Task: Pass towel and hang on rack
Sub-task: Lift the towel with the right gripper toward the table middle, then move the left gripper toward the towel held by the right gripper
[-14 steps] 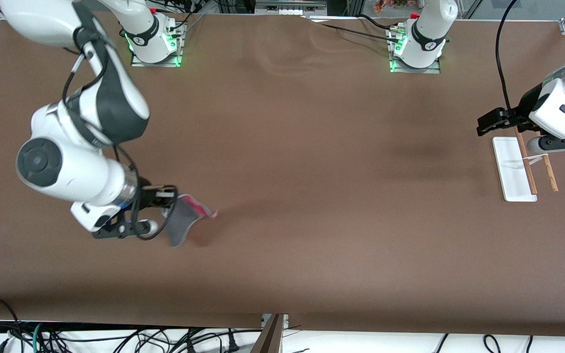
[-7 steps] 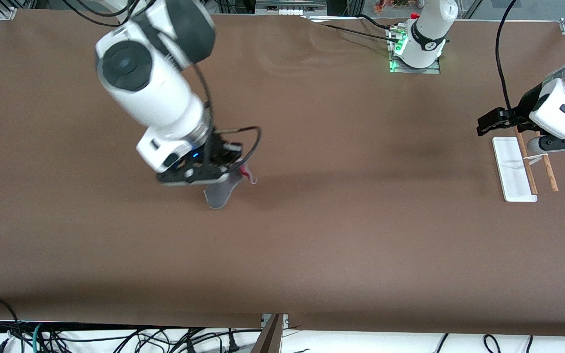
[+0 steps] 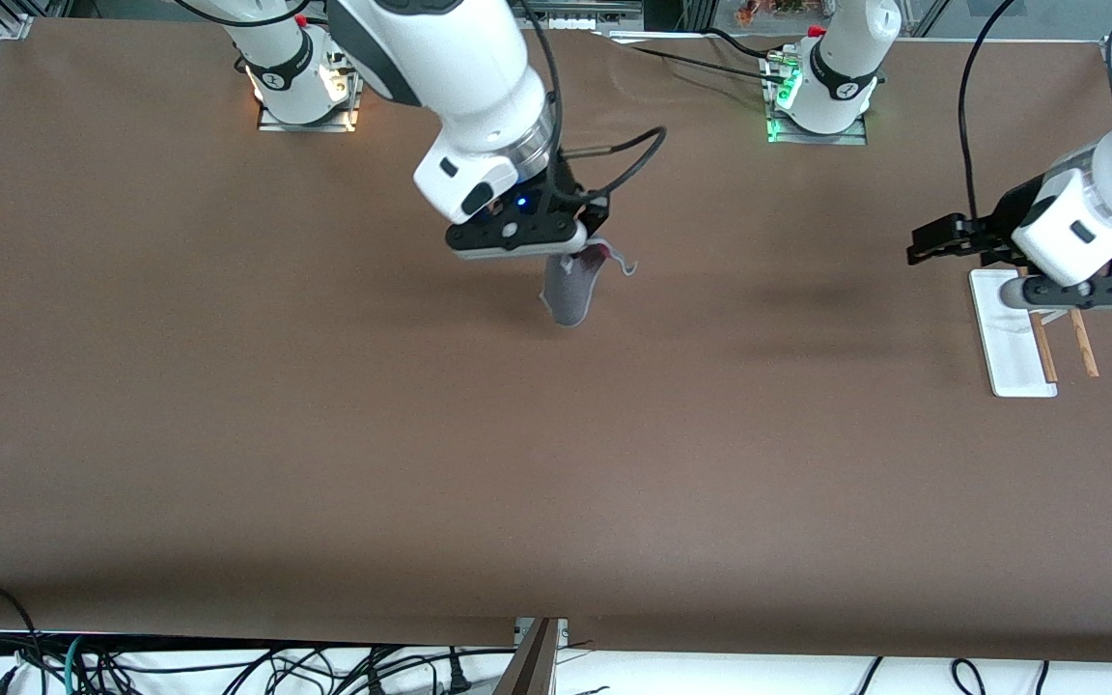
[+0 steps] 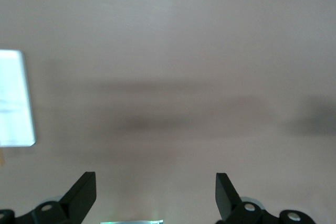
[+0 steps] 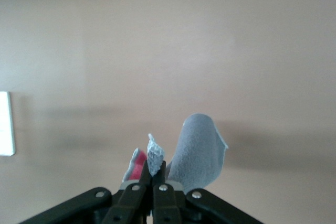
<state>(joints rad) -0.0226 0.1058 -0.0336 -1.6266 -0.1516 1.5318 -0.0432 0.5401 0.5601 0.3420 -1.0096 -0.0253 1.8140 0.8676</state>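
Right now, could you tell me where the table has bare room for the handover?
Bare table runs between the towel, hanging from the shut right gripper, and the rack. It is crowded only at the rack, where the open left gripper hovers.

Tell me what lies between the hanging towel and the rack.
Nothing: in the front view only bare brown table separates the towel, held by the right gripper, from the rack.

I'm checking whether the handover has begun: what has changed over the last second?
The right hand, shut on the towel, has carried it from the right arm's end of the table to over the middle, toward the left arm. The left hand, open and holding nothing, has edged slightly toward the middle. The rack has stayed put, and the towel has not been passed.
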